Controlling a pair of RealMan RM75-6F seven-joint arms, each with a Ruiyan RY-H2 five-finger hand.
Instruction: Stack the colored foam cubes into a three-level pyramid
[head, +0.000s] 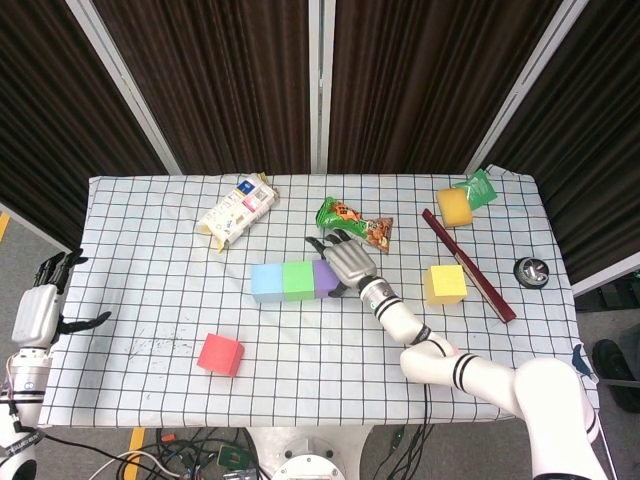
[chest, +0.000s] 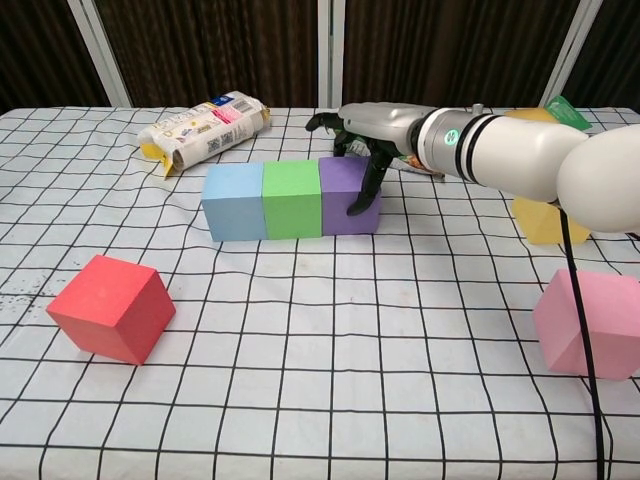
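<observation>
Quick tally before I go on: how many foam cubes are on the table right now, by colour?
Blue cube: 1
Green cube: 1
Purple cube: 1, the right hand on it
Red cube: 1
Yellow cube: 1
Pink cube: 1, chest view only
Total: 6 cubes

Bright, even overhead light; both views sharp.
Soft, short shadows sit under the cubes at frame centre; the dark curtains along the top stay dim, no glare shows, and the chest view's grid lines bow slightly near its edges.
</observation>
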